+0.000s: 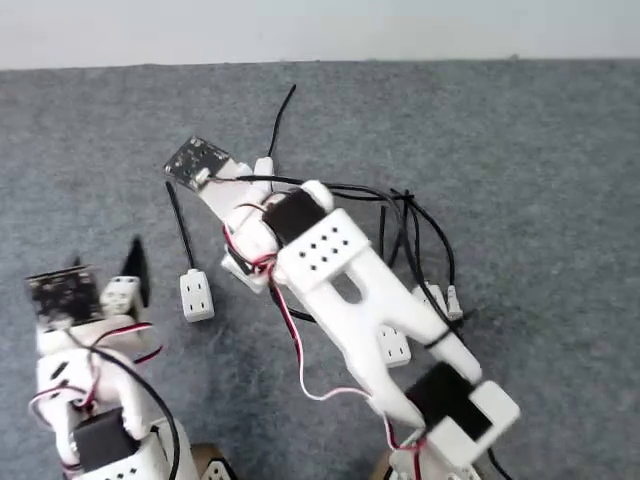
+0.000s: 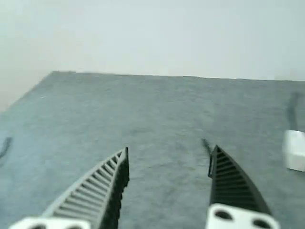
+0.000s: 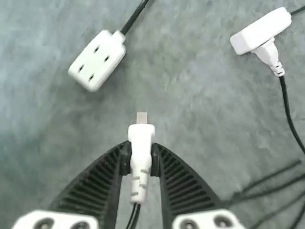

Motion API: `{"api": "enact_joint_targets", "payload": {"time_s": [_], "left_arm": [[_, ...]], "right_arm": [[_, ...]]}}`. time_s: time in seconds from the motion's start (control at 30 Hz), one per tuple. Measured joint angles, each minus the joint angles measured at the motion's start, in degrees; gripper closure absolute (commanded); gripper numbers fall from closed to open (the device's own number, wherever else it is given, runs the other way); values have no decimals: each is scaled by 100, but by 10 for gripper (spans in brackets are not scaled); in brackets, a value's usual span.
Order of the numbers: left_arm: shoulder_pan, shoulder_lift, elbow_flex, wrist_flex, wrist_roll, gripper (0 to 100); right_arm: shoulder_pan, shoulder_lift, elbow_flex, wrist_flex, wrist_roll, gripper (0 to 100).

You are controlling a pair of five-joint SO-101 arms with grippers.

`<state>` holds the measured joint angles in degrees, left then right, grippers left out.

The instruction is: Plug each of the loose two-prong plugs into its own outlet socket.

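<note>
Presently, I record the right gripper (image 3: 140,149) with fingers pinching a white two-prong plug (image 3: 141,133) over the grey carpeted counter (image 3: 200,119), near a white outlet socket block (image 3: 96,60); the left gripper (image 2: 167,160) has its fingers spread.

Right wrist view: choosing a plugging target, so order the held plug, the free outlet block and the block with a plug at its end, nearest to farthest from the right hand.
1. Held plug: clamped in the right hand, prongs ahead.
2. Free outlet block: ahead, off to one side.
3. Block with a plug at its end: farthest, on the opposite side.
</note>
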<state>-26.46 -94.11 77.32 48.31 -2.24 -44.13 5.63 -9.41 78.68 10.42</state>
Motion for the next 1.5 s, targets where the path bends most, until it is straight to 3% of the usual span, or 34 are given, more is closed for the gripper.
{"api": "enact_joint_targets", "payload": {"time_s": [0.13, 0.23, 0.77, 0.97, 1.2, 1.3, 1.5], "left_arm": [[-905, 0, -35, 18, -18, 728], [-1213, 0, -35, 18, -18, 728], [-1538, 0, -35, 413, -18, 728], [-1776, 0, -35, 677, -26, 728], [-1934, 0, -35, 677, -26, 728], [-1934, 0, -35, 677, -26, 728], [-1934, 0, -35, 677, -26, 728]], "right_arm": [[-211, 422, 0, -527, -457, 991], [-457, 941, -281, -589, -651, 991], [-958, 4325, -5600, 1679, -879, 991], [-1125, 4976, -6646, 2180, -1108, 991], [-1319, 5143, -6664, 2189, -1134, 991], [-1319, 5143, -6532, 2198, -905, 991], [-1240, 5143, -6532, 2198, 273, 991]]}}
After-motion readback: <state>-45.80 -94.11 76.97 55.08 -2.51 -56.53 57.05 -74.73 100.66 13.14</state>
